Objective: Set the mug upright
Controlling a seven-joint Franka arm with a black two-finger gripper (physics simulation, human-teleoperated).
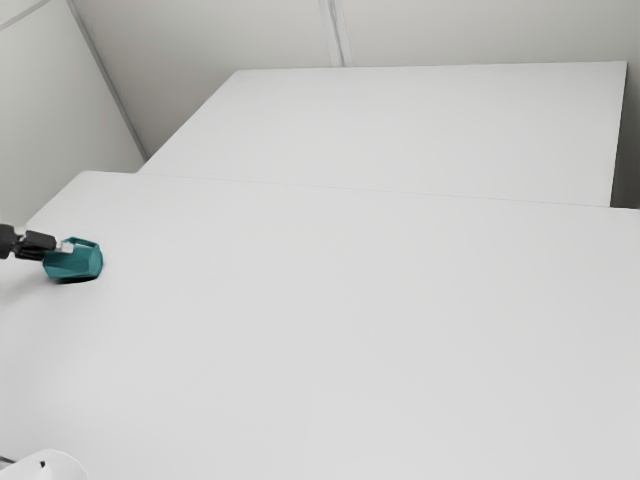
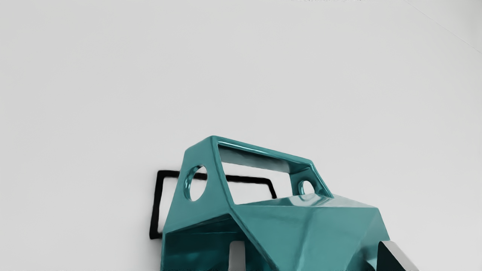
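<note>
The teal faceted mug [image 1: 77, 263] lies tipped on its side on the white table, near the exterior view's left edge, its handle uppermost. My gripper [image 1: 66, 247] reaches it from that edge, its pale tips at the mug's upper side. In the wrist view the mug [image 2: 301, 233] shows its angular handle and its dark mouth. The gripper [image 2: 314, 256] stands open with its fingers wide apart: one fingertip [image 2: 237, 256] is in front of the mouth's dark inside, the other [image 2: 399, 258] beside the opposite end. Whether either touches the mug is unclear.
A broad white table [image 1: 350, 320] stretches toward the exterior view's right, with another white surface [image 1: 420, 130] behind it. A rounded white object [image 1: 50, 468] stands at the exterior view's lower left corner. Pale walls rise behind.
</note>
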